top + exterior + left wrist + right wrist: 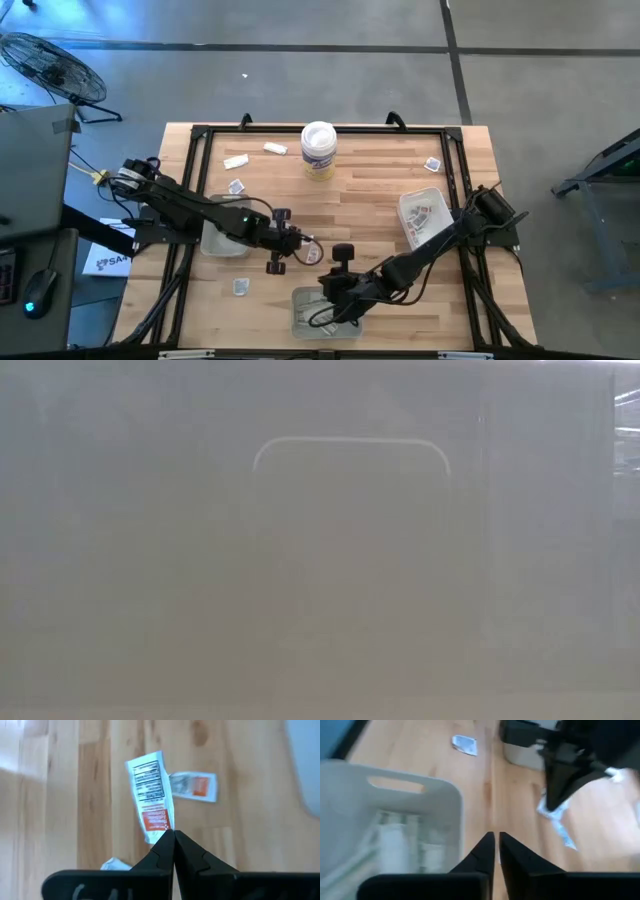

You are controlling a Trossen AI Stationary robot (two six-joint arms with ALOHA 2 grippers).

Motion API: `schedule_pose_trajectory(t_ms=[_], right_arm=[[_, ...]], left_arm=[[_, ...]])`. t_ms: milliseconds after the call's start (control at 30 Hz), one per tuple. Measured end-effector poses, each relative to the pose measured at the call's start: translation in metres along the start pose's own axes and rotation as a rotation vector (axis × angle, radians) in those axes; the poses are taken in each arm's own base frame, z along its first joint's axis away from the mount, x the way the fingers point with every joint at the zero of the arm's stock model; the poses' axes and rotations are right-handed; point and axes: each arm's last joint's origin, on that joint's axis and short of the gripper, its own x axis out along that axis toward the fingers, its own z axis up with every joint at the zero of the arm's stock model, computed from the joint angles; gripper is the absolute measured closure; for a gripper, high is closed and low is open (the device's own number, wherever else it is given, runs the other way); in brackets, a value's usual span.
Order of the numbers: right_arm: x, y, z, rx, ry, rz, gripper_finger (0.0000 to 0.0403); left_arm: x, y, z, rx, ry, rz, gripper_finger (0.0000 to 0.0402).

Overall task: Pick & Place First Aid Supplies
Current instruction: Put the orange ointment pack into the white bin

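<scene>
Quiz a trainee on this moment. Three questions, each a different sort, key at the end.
1. True or false: the left end effector is shut on a white rectangular packet with orange print.
2. The white cylindrical tub with a yellowish label stands: A) on the bare wooden tabletop; B) inside a tray; C) on the floor.
3. Which arm's end effector is at the translucent grey rectangular tray lowest in the high view?

Key: 1 true. 2 A. 3 the right end effector.
</scene>
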Motion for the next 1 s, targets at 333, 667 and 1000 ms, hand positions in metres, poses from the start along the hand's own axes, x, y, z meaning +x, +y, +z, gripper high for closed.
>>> schedule_pose_trajectory(t_ms=[333,667,1000], right_arm=[[0.031,-0.050,-0.005,-0.141,0.077,-0.084,0.0284],[0.051,-0.067,-0.035,-0.194,0.116,-0.121,0.0276],[0.058,-0.069,-0.037,-0.235,0.014,-0.096,0.0303]], left_arm=[[-0.001,-0.005,0.006,-0.007,-0.062,-0.041,0.0401],[-0.002,-0.005,0.007,0.003,-0.071,-0.046,0.0401],[-0.003,-0.006,0.012,0.036,-0.123,-0.065,0.0401]])
